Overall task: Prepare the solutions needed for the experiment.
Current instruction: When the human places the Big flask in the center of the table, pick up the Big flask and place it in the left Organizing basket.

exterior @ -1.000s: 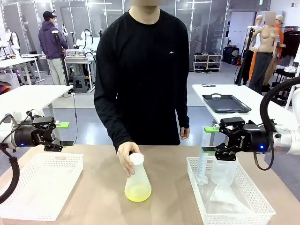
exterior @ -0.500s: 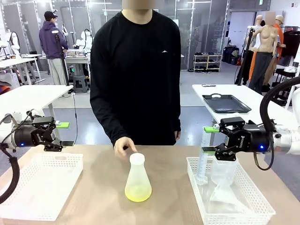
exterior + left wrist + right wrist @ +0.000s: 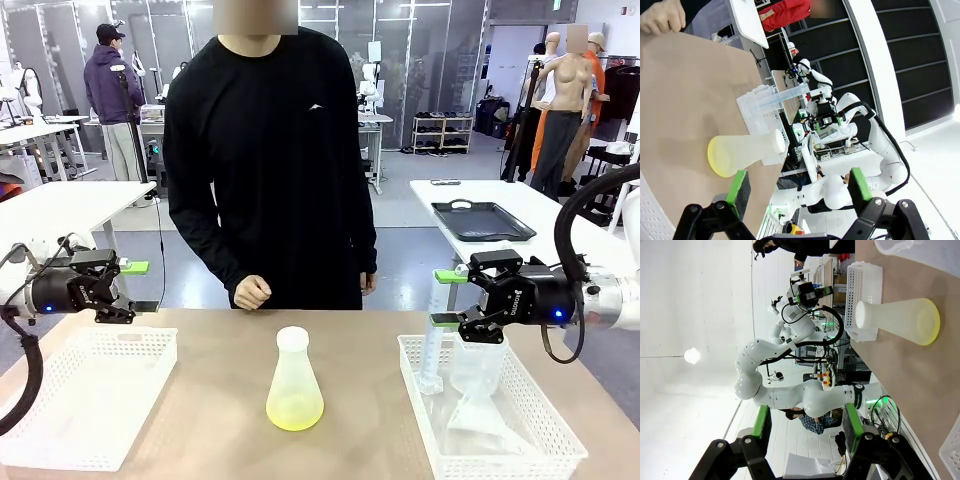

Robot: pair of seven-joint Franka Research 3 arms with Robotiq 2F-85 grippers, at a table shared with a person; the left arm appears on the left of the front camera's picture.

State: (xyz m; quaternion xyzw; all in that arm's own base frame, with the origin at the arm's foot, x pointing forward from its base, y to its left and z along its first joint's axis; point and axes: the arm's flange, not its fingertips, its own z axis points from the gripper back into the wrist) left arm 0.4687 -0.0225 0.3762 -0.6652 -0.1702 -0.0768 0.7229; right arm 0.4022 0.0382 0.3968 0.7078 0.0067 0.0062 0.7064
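A frosted conical flask (image 3: 294,375) stands upright mid-table. The solutions show as a shallow yellow-green layer (image 3: 294,412) in its base. My left gripper (image 3: 138,286) hovers open over the far edge of the left basket (image 3: 60,440), well left of the flask. Over the right basket (image 3: 560,440), my right gripper (image 3: 446,298) is open too, with nothing between its fingers. The left wrist view shows its open gripper (image 3: 799,192), with the flask (image 3: 747,151) and the liquid (image 3: 715,159) beyond. Past the open gripper (image 3: 807,429) in the right wrist view lie the flask (image 3: 892,320) and the liquid (image 3: 934,322).
The right basket holds a clear graduated cylinder (image 3: 434,345), a beaker (image 3: 478,365) and more clear labware (image 3: 480,420). The person stands at the far side, one fist (image 3: 252,292) at the table's far edge. Bare tabletop surrounds the flask.
The person's hand has let go of the flask's neck and drawn back to the far edge; the person has straightened up. Neither arm has moved.
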